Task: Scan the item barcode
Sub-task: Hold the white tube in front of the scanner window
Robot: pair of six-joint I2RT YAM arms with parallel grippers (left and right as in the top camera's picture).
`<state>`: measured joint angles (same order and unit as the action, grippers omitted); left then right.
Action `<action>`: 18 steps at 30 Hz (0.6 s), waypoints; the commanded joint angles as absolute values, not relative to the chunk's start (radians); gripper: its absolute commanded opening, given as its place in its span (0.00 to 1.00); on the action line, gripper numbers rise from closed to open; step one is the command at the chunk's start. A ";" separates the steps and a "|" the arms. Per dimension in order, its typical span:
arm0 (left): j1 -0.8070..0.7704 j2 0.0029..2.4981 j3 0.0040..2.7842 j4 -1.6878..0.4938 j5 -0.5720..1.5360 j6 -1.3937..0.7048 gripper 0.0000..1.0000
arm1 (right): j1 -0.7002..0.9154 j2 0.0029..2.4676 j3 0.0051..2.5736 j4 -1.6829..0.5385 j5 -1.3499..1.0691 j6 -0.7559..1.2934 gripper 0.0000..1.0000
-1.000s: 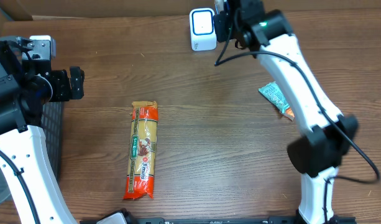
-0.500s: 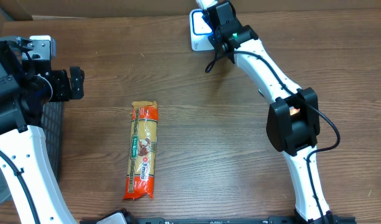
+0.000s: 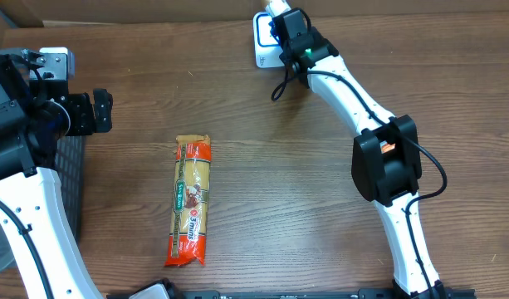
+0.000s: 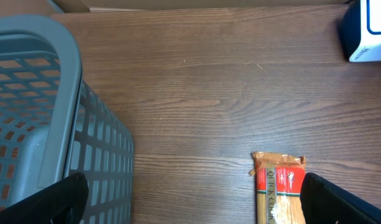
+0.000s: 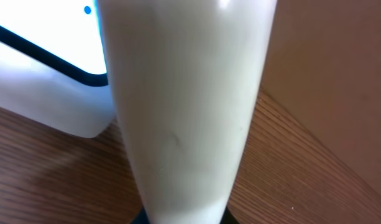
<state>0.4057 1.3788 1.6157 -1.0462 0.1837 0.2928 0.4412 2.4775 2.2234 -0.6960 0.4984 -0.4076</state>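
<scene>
Since the pale cream item pinched in my narrowly closed right gripper sits right beside the white scanner at the table's far edge, it honestly might not read if the code faces away. It's smooth, plain, no barcode showing. My left gripper hangs wide, empty, by the left edge.

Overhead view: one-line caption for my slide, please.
Right gripper up at the white scanner, pasta packet lying mid-table, left gripper open beside the grey basket.
</scene>
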 commanded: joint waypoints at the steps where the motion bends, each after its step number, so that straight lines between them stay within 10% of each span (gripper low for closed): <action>1: 0.405 1.380 1.629 -1.043 0.192 0.311 1.00 | 0.451 2.468 2.245 -0.683 0.524 -0.402 0.04; 18: 0.405 1.380 1.629 -1.043 0.192 0.311 1.00 | 0.467 2.499 2.245 -0.709 0.575 -0.503 0.04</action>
